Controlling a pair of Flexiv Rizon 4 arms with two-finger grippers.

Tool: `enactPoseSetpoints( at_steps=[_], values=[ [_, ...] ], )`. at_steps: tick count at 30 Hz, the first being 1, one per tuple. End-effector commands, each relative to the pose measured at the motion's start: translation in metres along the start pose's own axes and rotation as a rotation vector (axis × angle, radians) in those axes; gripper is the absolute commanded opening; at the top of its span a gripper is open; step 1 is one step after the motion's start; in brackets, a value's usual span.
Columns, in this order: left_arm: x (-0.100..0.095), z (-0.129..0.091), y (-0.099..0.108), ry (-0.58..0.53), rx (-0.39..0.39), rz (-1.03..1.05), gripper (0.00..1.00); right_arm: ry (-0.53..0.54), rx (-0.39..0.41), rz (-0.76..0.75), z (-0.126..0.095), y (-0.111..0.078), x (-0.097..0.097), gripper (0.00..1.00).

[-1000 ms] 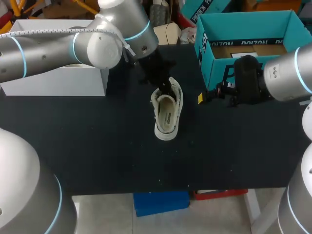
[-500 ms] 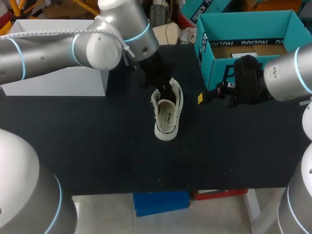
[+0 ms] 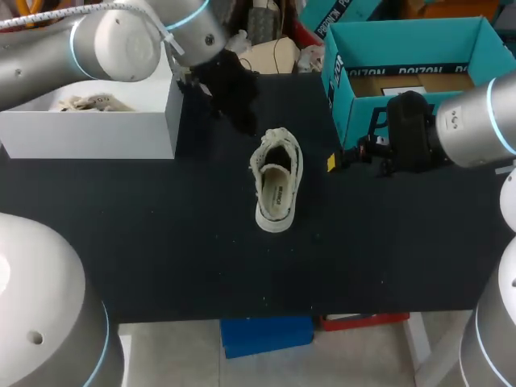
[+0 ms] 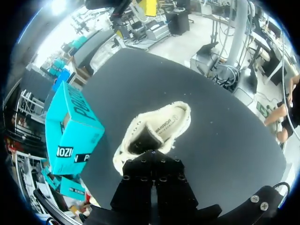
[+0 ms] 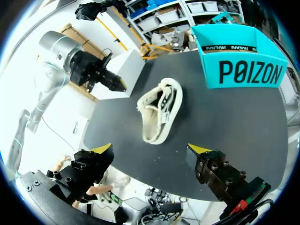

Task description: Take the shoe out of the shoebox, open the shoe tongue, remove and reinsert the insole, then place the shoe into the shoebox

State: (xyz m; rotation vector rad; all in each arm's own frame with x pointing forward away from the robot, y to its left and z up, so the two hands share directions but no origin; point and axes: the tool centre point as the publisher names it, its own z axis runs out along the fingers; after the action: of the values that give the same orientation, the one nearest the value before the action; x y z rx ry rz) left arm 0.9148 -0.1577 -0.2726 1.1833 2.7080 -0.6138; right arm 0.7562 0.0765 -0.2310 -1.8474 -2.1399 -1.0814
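Though already out of the shoebox [image 3: 355,117], far from finished by the look of it. Nearest, on the middle of the desk [image 3: 161,242]: the shoe [image 3: 276,187], sole down, heel toward the near edge, toe pointing away, touched by neither hand. Inside it, the insole [image 3: 276,196], flat in its bed as far as can be seen; no telling from this whether pulled and put back or never lifted. As for the tongue, somewhere at the far end of the opening, too dark to judge as open or not.

Just beyond and to the right, the right hand [image 5: 151,149]: spread wide, nothing between the fingers, hovering beside the shoebox's near wall and apart from the shoe. Beyond the toe and to the left, the left hand [image 5: 122,86]: pressed closed, gripping nothing, raised clear of the shoe and near the corner of a white box [image 3: 89,137].

Farthest, at the right back of the desk, the shoebox itself: upright, lid off, no shoe inside.

So: first step surely done; tongue and insole steps unclear, perhaps pending or partway; last step, putting the shoe into the shoebox, certainly left to do
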Motion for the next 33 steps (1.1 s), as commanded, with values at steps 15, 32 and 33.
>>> enactPoseSetpoints(
  at_steps=[15, 32, 33],
  values=[
    [0.051, -0.014, 0.014, -0.042, 0.057, -0.265, 1.00, -0.001, 0.001, 0.000, 0.000, 0.000, 0.000, 1.00],
    [0.051, -0.014, 0.014, -0.042, 0.057, -0.265, 1.00, -0.001, 0.001, 0.000, 0.000, 0.000, 0.000, 1.00],
    [0.051, -0.014, 0.014, -0.042, 0.057, -0.265, 1.00, -0.001, 0.001, 0.000, 0.000, 0.000, 0.000, 1.00]
  ],
)
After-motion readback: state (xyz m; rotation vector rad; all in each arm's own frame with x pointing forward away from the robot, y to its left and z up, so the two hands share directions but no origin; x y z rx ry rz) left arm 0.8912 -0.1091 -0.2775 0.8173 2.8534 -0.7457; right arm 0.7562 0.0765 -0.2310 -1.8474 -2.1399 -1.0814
